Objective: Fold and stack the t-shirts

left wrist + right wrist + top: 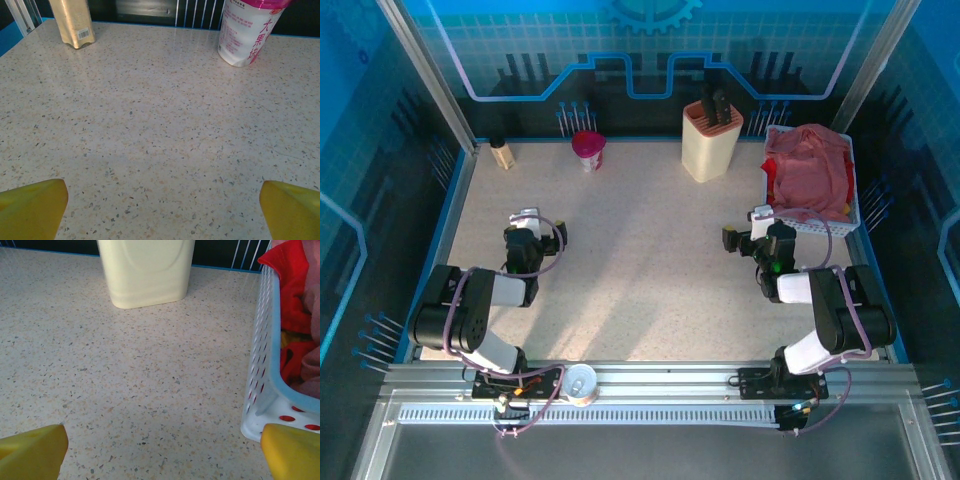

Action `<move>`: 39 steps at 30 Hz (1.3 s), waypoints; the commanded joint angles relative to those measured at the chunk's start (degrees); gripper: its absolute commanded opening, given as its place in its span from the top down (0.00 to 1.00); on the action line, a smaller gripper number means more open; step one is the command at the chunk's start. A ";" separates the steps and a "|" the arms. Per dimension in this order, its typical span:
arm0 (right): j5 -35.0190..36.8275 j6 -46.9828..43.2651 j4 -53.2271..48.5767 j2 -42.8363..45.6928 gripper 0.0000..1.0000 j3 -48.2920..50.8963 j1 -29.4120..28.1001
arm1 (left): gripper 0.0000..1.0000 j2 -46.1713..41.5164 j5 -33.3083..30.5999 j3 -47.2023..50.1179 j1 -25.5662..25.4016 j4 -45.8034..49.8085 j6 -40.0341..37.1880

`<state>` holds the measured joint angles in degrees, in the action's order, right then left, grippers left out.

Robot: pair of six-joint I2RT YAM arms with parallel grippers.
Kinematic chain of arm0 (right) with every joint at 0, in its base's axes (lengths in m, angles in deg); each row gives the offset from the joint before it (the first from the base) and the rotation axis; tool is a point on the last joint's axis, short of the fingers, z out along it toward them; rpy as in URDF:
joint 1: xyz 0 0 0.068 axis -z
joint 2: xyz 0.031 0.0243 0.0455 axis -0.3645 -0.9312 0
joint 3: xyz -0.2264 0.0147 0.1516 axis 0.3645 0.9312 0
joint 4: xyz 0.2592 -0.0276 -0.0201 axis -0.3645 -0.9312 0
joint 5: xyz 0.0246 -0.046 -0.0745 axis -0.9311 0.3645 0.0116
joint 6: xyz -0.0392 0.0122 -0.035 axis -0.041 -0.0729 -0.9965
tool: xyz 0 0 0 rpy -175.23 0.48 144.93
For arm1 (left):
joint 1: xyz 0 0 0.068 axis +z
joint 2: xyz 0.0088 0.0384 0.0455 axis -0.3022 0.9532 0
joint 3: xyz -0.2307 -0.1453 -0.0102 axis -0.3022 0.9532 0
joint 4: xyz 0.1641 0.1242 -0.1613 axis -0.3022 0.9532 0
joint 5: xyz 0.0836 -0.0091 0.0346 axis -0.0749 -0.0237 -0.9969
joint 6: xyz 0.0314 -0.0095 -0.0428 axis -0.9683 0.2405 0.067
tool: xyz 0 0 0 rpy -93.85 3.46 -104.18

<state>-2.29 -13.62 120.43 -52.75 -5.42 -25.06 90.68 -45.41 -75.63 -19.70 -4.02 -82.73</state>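
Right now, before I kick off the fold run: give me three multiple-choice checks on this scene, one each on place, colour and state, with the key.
1. Where are the t-shirts?
A) spread flat in the middle
B) stacked at the near edge
C) heaped in the white basket, far right

2. What colour is the lid of the cup?
A) blue
B) magenta
C) green

3. How is the right gripper?
A) open, empty
B) shut on a shirt
C) shut, empty

Key:
1 C, cloth spills over the basket rim.
2 B, the top is magenta in the top and left wrist views.
3 A, its fingertips stand wide apart over bare table.
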 commanded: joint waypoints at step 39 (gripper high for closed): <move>14.47 23.08 -70.33 10.49 0.00 -40.32 5.37 | 0.01 -14.91 6.53 -43.55 -1.42 71.52 12.04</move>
<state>11.74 1.18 65.77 -39.07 -39.89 -23.14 77.57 -41.00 -112.70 -20.42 48.52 -74.90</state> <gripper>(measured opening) 0.997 0.992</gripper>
